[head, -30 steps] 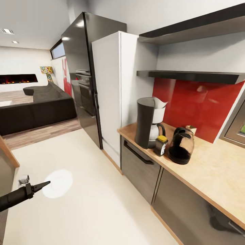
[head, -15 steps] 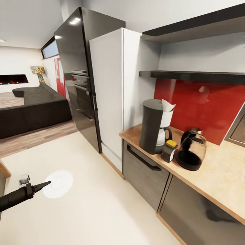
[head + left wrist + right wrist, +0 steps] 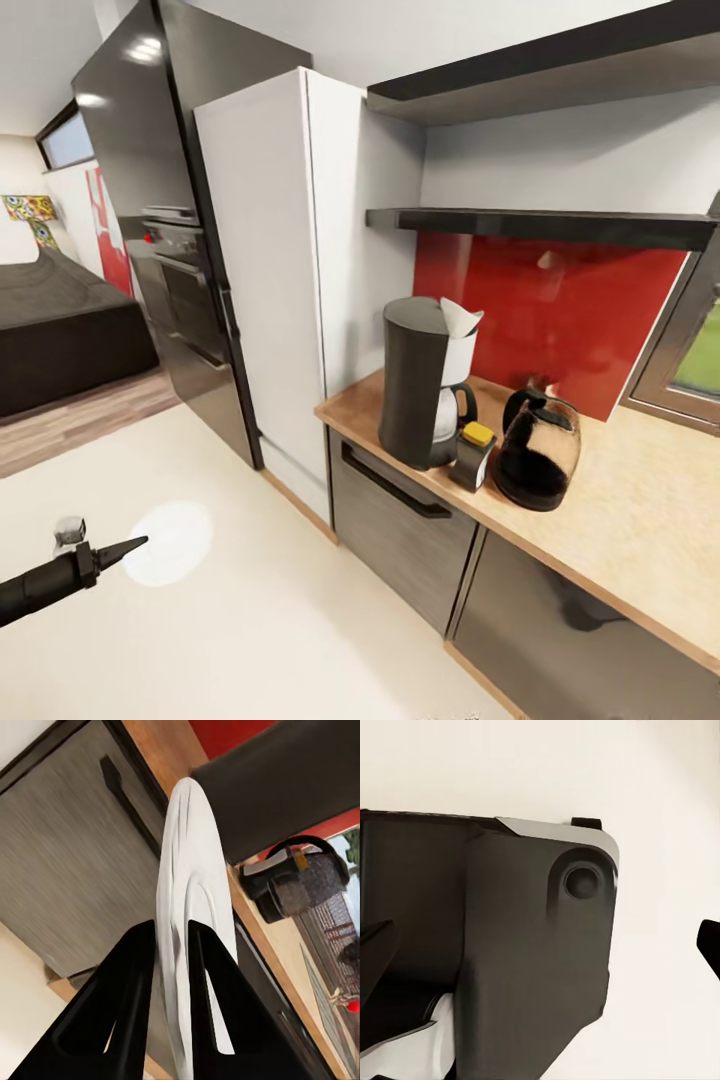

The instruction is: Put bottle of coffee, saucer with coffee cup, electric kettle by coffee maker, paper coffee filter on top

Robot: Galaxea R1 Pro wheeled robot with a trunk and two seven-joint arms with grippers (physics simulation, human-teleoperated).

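A tall white fridge (image 3: 270,260) stands left of a red backsplash (image 3: 540,310); a dark sofa (image 3: 60,320) sits far left.

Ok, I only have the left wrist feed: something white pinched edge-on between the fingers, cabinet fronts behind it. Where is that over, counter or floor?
Observer: Floor. In the head view the left gripper holds the saucer out over the pale floor, well short of the kitchen countertop.
Operator: And is the filter done, or do I have that to do too?
Observer: Done. A paper coffee filter sits on top of the coffee maker.
Operator: Where's room for the saucer?
Observer: The bottle of coffee and the electric kettle take the coffee maker's right side; bare countertop shows beyond the kettle.
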